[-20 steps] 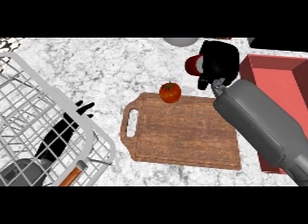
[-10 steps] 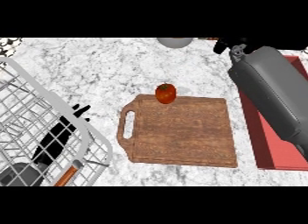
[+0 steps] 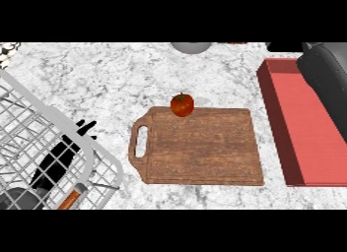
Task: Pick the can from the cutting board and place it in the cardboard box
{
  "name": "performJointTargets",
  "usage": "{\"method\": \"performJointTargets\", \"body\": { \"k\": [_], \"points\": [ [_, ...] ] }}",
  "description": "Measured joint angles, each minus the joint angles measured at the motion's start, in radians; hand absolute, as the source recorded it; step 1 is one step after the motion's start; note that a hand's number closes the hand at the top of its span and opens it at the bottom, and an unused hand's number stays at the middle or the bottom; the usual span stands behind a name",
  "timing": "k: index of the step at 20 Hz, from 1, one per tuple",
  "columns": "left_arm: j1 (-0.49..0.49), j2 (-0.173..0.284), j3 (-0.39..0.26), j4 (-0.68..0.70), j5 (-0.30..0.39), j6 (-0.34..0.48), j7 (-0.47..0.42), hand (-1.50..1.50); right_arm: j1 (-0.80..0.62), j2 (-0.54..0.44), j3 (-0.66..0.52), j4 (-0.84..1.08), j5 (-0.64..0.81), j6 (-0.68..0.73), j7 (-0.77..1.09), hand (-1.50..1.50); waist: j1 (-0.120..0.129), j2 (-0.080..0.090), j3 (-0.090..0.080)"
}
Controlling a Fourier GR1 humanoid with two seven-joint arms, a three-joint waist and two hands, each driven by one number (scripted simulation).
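The wooden cutting board (image 3: 198, 147) lies at the counter's middle with a handle slot on its left side. No can shows on it or anywhere else in view. The long red box (image 3: 307, 142) stands to the board's right. My grey right forearm (image 3: 336, 78) crosses over the box's far end, and only a black edge of my right hand (image 3: 287, 47) shows at the top of the view. My left hand (image 3: 60, 160) rests open at the lower left, behind the wires of a rack, fingers pointing up.
A red tomato (image 3: 181, 105) sits at the board's far edge. A white wire dish rack (image 3: 31, 103) fills the left side. A grey round object (image 3: 190, 47) shows at the counter's far edge.
My right arm has swung right and farther away, from beside the board's far corner to over the red box. The red can seen in that hand one second ago is out of sight.
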Motion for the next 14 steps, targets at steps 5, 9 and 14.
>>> {"method": "performJointTargets", "body": {
  "k": [5, 9, 14],
  "points": [
    [0.008, 0.01, -0.005, -0.008, 0.009, 0.013, -0.008, 0.0, 0.045, -0.043, -0.043, 0.064, -0.021, 0.012, -0.025, 1.5, -0.01, 0.0, 0.0],
    [0.018, 0.017, -0.008, -0.011, 0.016, 0.024, -0.016, 0.0, 0.091, -0.042, -0.095, 0.103, -0.102, 0.067, -0.043, 1.5, -0.021, -0.004, 0.0],
    [0.028, 0.027, -0.011, -0.017, 0.028, 0.031, -0.026, 0.0, 0.142, -0.06, -0.151, 0.132, -0.199, 0.151, -0.105, 1.5, -0.032, -0.005, 0.001]
  ]
}}
